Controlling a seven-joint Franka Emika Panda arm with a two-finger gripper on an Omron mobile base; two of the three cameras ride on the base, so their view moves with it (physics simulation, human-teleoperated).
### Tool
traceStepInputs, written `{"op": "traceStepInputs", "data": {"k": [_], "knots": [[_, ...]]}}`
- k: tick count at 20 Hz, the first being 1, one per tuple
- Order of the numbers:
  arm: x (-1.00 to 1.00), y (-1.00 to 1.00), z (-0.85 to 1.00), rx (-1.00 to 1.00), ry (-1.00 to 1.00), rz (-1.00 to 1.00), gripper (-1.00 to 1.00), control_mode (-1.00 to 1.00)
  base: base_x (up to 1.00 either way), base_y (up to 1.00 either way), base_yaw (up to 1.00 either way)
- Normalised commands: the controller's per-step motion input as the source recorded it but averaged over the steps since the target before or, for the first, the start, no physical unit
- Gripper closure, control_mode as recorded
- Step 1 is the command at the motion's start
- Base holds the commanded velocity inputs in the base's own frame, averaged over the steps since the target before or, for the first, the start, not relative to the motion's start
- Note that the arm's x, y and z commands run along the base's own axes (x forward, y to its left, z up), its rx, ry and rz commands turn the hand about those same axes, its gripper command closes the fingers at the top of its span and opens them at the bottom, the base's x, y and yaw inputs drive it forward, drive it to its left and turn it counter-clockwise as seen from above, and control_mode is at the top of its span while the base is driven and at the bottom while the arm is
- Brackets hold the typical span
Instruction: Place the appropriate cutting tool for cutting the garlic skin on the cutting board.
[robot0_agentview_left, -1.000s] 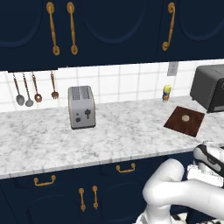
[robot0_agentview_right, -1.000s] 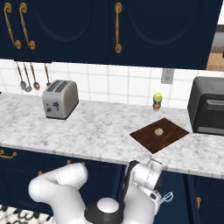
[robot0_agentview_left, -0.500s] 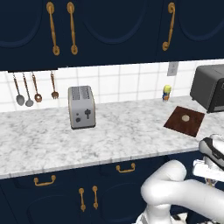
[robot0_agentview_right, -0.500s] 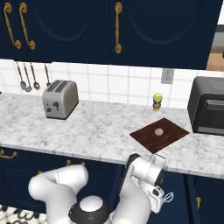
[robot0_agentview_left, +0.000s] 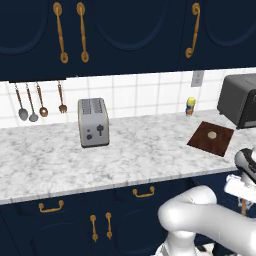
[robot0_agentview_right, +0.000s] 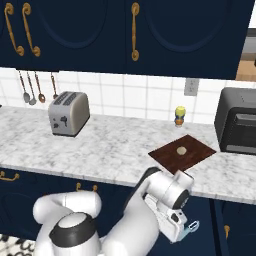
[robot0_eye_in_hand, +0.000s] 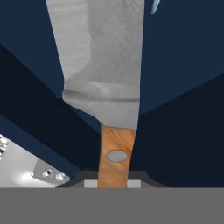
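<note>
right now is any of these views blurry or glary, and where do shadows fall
Hand view: the knife sits so close it looks soft, with brushed streaks but no hard glare. Left base view: even light, no dark band of shadow under the cabinets along the tiles. Right base view: crisp, with the garlic plain on the cutting board.

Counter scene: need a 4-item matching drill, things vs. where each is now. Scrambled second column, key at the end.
Things:
1. garlic
2. toaster
3. knife
4. utensils

Places:
A. hanging on the tiled wall
B. lying on the board
C. handle at the gripper, below counter height
D. standing on the marble counter, left of the board

Pairs: 1-B, 2-D, 3-C, 4-A
</note>
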Motion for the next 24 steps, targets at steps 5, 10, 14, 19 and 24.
{"op": "traceStepInputs", "data": {"k": [5,10,14,19,24], "knots": [[-0.42,0.0,0.59,0.0,-0.01,-0.38,1.0,-1.0,0.0,0.0,0.0],[-0.22,0.0,0.88,0.0,0.0,-0.35,1.0,-1.0,0.0,0.0,0.0],[0.0,0.0,1.0,-0.02,0.0,-0.22,1.0,-1.0,0.0,0.0,0.0],[0.45,-0.07,0.93,-0.02,0.0,-0.12,1.0,-1.0,0.0,0.0,0.0],[0.79,-0.31,0.57,0.0,0.0,-0.01,1.0,-1.0,0.0,0.0,0.0]]}}
